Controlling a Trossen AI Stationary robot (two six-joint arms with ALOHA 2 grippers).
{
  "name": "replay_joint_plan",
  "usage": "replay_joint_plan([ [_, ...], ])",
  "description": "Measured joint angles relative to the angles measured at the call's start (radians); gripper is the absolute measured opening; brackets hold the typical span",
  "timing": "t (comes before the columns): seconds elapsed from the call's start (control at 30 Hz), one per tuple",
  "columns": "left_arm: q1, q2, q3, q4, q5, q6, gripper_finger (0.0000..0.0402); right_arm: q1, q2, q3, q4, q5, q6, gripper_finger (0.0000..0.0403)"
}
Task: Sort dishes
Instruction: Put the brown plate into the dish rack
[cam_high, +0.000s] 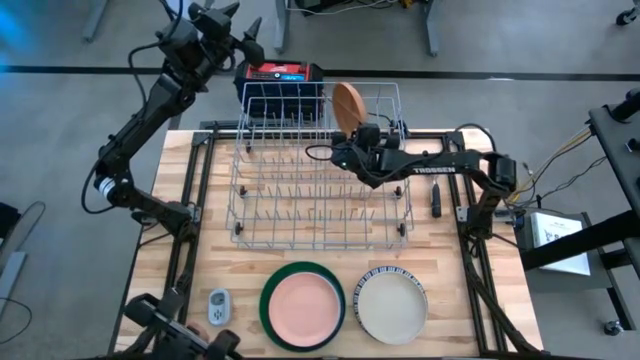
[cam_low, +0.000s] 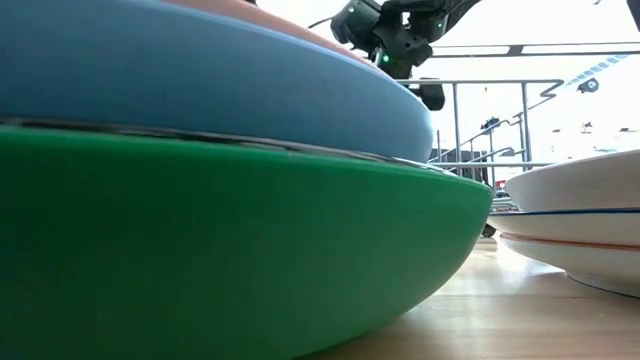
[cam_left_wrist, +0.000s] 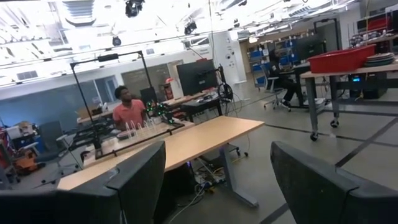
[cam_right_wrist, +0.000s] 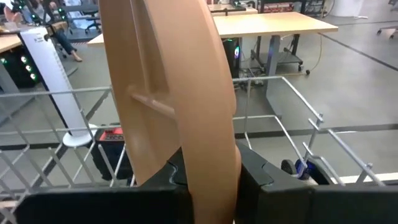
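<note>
My right gripper (cam_high: 354, 133) reaches over the far part of the silver wire rack (cam_high: 320, 190), shut on a tan plate (cam_high: 348, 105) that stands on edge above the rack wires; the right wrist view shows the tan plate (cam_right_wrist: 174, 87) close up. At the near edge lie a pink plate inside a large green plate (cam_high: 303, 305), and a cream plate on a blue-white striped one (cam_high: 392, 303). In the low view the green plate (cam_low: 220, 250) bears a blue plate (cam_low: 200, 70). My left gripper (cam_left_wrist: 217, 186) is open, raised beyond the table's far left corner (cam_high: 235, 35). My right gripper pinches the tan plate's rim (cam_right_wrist: 211, 177) between its two fingers, one on each face. The fingers come about level, pointing toward the table's far edge. The plate stands on edge beyond the fingers, over the rack's far end; I cannot tell whether its lower edge touches the wires.
A small grey gadget (cam_high: 218, 305) lies left of the green plate. A red and black box (cam_high: 283, 74) stands behind the rack. Most of the rack's rows of tines hold nothing. A person (cam_left_wrist: 127, 112) sits far off in the room.
</note>
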Motion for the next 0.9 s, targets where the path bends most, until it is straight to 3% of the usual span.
replay_joint_plan([
  [0.73, 0.0, 0.016, -0.001, -0.011, 0.0, 0.007, 0.0279, 0.01, 0.025, 0.03, -0.001, 0.04, 0.022, 0.0047],
  [0.9, 0.0, 0.015, -0.001, -0.054, 0.029, 0.031, 0.0279, 0.015, 0.024, 0.078, -0.118, 0.065, -0.007, 0.0047],
])
